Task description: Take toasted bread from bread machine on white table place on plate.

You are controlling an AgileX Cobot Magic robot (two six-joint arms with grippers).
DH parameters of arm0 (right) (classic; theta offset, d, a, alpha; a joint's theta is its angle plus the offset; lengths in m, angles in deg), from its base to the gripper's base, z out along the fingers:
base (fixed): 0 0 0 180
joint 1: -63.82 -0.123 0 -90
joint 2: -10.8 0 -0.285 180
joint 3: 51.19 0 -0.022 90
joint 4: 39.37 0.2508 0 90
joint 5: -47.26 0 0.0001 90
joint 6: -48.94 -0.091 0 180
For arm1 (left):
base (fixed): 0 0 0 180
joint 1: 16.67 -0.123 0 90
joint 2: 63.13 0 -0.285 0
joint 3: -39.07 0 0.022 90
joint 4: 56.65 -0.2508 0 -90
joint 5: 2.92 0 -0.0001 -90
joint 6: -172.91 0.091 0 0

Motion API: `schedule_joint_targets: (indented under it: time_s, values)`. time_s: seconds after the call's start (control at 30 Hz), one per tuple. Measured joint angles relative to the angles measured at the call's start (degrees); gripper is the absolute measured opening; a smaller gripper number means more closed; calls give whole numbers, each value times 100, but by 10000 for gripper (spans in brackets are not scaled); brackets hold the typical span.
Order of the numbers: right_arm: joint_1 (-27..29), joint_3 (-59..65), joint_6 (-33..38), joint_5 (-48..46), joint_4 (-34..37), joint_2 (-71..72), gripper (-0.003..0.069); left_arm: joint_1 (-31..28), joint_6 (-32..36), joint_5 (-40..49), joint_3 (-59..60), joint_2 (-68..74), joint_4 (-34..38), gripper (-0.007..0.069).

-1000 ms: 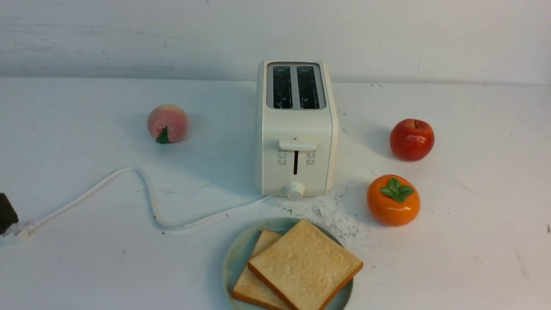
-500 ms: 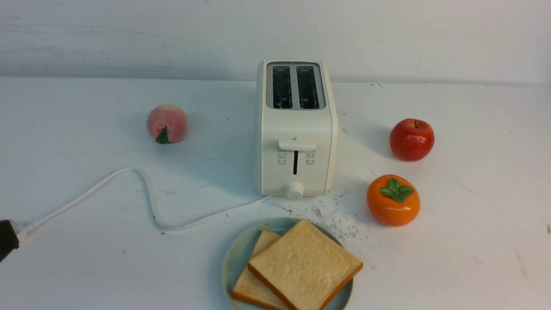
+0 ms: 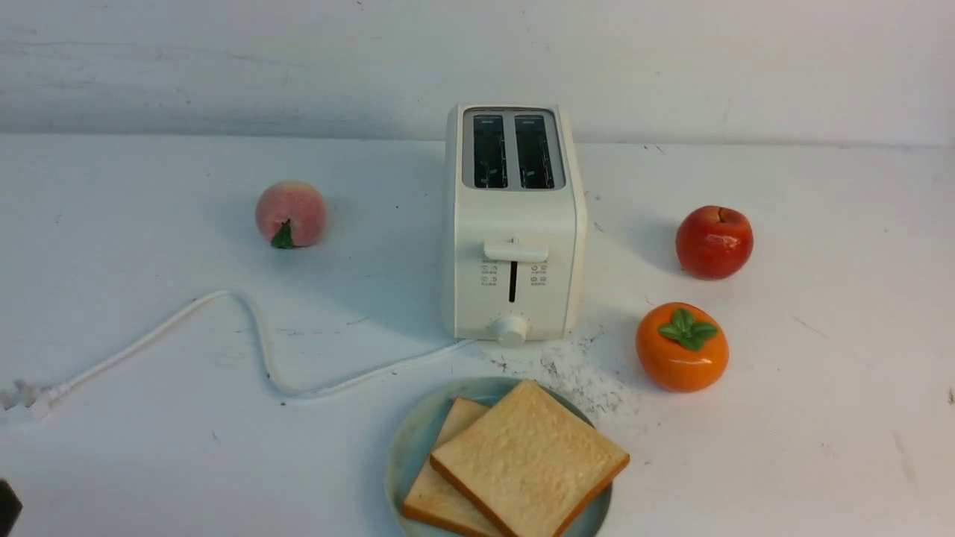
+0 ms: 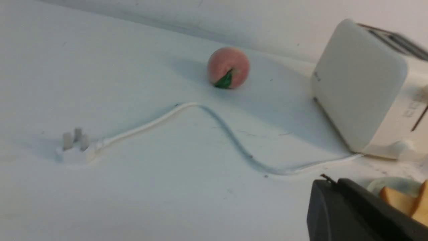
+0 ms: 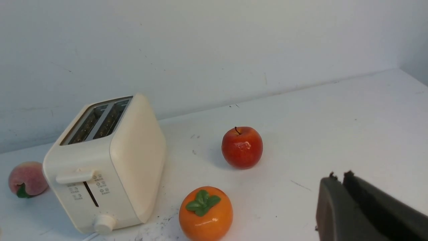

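Note:
The bread machine [image 3: 513,224] stands upright mid-table on the white table [image 3: 149,447], both slots empty and dark. Two slices of toasted bread lie overlapping on the plate [image 3: 406,447] at the front edge: the upper slice [image 3: 530,459] rests on the lower one [image 3: 436,492]. Only a dark tip of my left gripper [image 3: 7,507] shows at the far left bottom corner. In the left wrist view that gripper [image 4: 329,183] is shut and holds nothing, with the toast [image 4: 398,201] beyond it. My right gripper [image 5: 338,177] is shut and empty over bare table, right of the apple [image 5: 242,147].
A peach [image 3: 290,213] sits left of the toaster. An apple [image 3: 714,242] and an orange persimmon [image 3: 681,347] sit to its right. The white cord [image 3: 254,328] snakes left to a plug [image 3: 30,399]. Dark specks [image 3: 574,373] lie in front of the toaster.
My left gripper has drawn back along the left edge of the front view, away from the plug and toward the robot. Toast, plate and toaster have not moved.

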Motion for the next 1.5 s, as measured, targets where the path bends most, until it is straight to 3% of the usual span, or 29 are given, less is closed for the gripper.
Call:
schedule_joint_targets:
  time_s: [0.37, 1.23, 1.5]
  values:
    - [0, 0, 0, -7, 0, 0, 52, -172, 0, 994, 403, -510, -18, 16]
    - [0, 0, 0, -17, -10, 0, 78, -172, 0, 1029, 405, -510, -18, 38]
    - [0, 374, 409, 353, -485, 62, 88, -172, 0, 1029, 405, -510, -18, 38]
